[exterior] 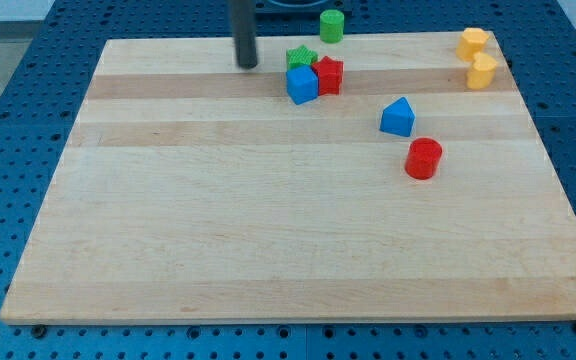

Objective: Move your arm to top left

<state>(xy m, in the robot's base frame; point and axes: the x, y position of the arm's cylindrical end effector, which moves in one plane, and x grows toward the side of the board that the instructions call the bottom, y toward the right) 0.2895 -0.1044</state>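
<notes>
My tip [247,65] is the lower end of a dark rod that comes down from the view's top, left of centre. It rests on the wooden board [168,220] near its top edge. It stands about 40 px left of a tight cluster: a green star-shaped block [300,56], a blue cube [302,84] and a red block [329,75]. It touches none of them.
A green cylinder [331,25] stands at the board's top edge. Two yellow blocks [473,43] [482,71] sit at the top right. A blue wedge-like block [398,117] and a red cylinder [423,158] lie right of centre. Blue perforated table [8,150] surrounds the board.
</notes>
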